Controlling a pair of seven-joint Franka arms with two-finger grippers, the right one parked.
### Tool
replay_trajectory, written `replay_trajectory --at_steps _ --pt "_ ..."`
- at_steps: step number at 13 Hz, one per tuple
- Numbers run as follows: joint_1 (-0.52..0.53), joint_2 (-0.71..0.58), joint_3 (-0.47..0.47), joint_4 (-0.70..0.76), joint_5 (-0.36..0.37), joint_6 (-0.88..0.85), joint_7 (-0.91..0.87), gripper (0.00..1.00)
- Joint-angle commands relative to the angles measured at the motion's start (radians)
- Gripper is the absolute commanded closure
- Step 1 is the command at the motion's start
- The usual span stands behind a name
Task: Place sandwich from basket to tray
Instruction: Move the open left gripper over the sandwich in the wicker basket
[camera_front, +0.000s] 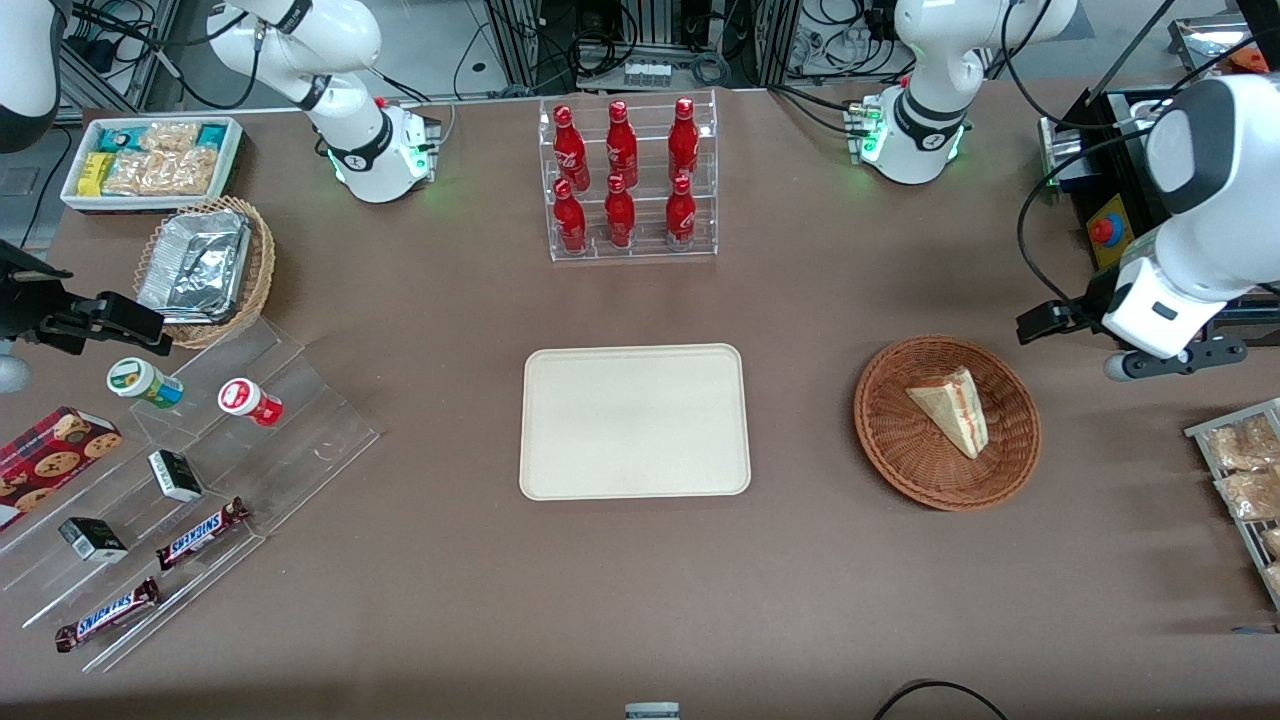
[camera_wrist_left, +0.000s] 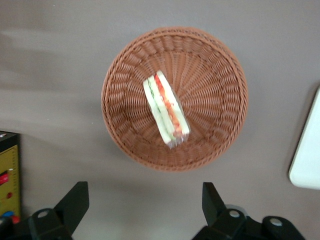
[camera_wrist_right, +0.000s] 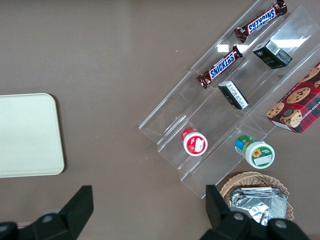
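Nearest the front camera, two Snickers bars (camera_front: 201, 533) lie on a clear stepped display stand (camera_front: 300, 420) toward the parked arm's end of the worktop (camera_front: 640, 600). Small dark boxes (camera_front: 175, 475) and two lidded cups (camera_front: 248, 401) sit on the same stand, with a cookie box (camera_front: 50, 460) beside it.

Mid-worktop, the tray (camera_front: 634, 421) lies flat and bare. Beside it, toward the working arm's end and apart from it, sits the basket (camera_front: 947, 422), round and reddish-brown. The sandwich (camera_front: 952, 408) lies inside the basket, roughly at its centre, filling edge showing in the left wrist view (camera_wrist_left: 166, 111).

The hand (camera_wrist_left: 144, 210) hangs above the worktop just outside the basket rim (camera_wrist_left: 175, 165), released, its two fingers (camera_wrist_left: 212, 200) spread wide and touching nothing.

Farther from the camera, a clear rack holds six red bottles (camera_front: 625, 175). A lighter wicker basket with foil trays (camera_front: 200, 265) and a white tub of snack packets (camera_front: 150, 160) stand toward the parked arm's end.
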Motion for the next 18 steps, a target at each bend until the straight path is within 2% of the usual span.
replay_trajectory --at_steps 1,3,5,14,18 --pt "-0.006 -0.041 0.0 -0.077 0.003 0.1 -0.14 0.0" --pt "-0.013 -0.038 -0.009 -0.133 0.039 0.192 -0.242 0.0" --pt "-0.03 -0.024 -0.015 -0.167 0.045 0.252 -0.314 0.0" --pt "-0.058 0.138 -0.021 -0.177 0.044 0.312 -0.328 0.0" --pt "-0.058 0.226 -0.021 -0.18 0.044 0.402 -0.38 0.0"
